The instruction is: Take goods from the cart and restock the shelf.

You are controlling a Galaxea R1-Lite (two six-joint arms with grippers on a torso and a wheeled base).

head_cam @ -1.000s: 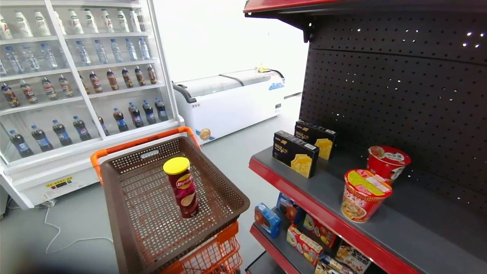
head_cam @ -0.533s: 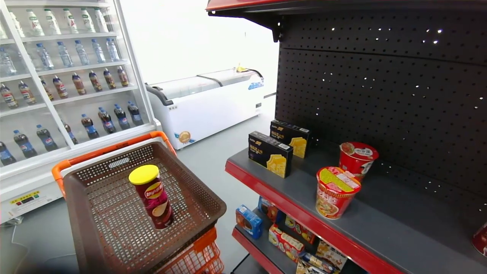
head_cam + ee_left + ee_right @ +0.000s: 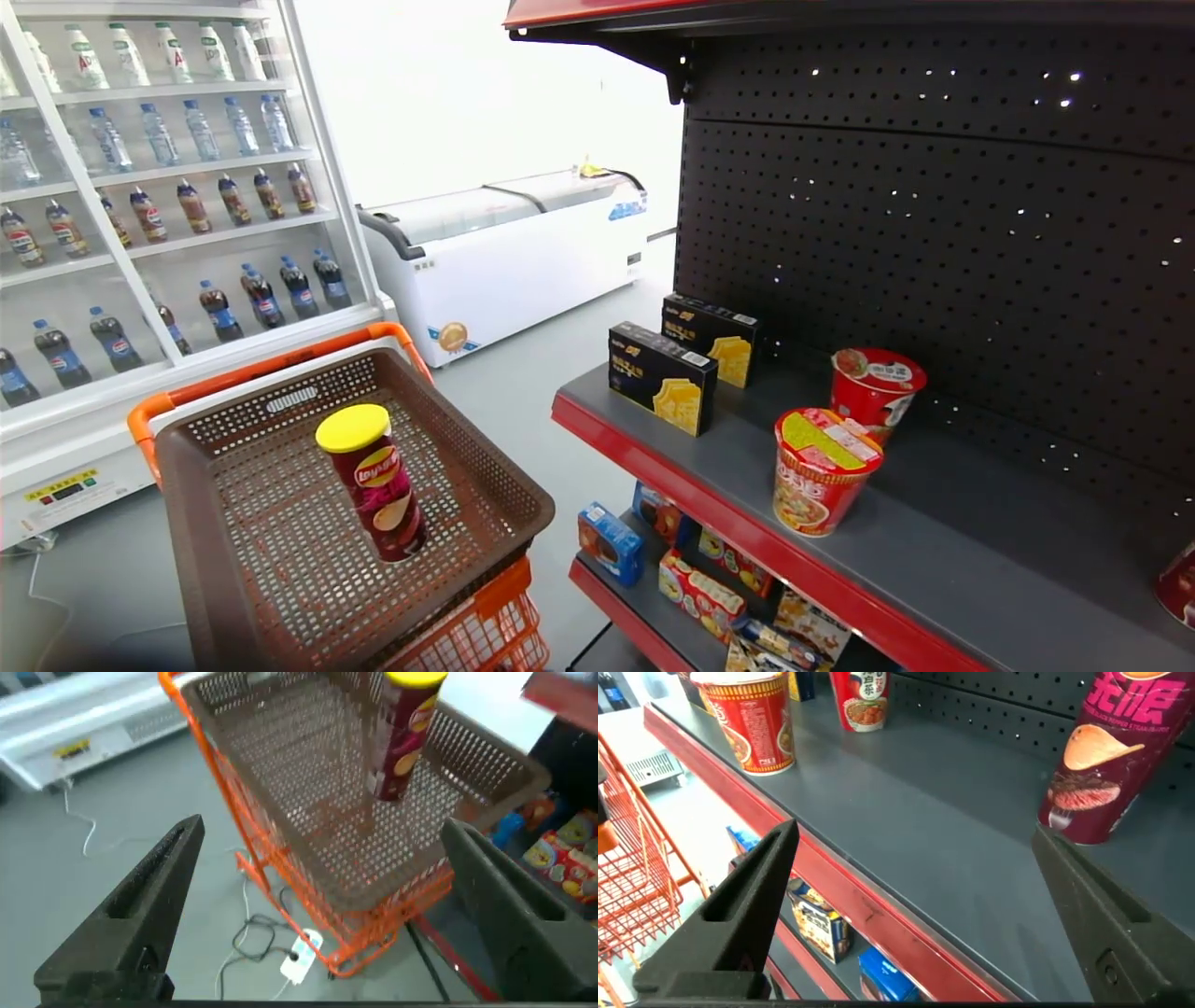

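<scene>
1. Chip can (image 3: 372, 481): stands upright in the cart (image 3: 280, 532), long axis vertical, yellow lid up.
2. Left claw (image 3: 322, 910): spread wide, empty, above the cart, touching nothing.
3. Right claw (image 3: 920, 915): spread wide, empty, over the shelf (image 3: 980, 560).
4. Cart is perforated brown plastic on an orange wire frame. Shelf is flat grey, red-edged, backed by black pegboard (image 3: 934, 233). Chip can is a smooth cylinder.

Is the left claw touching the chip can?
Apart. The left wrist view shows the open left gripper well short of the chip can standing in the cart.
</scene>
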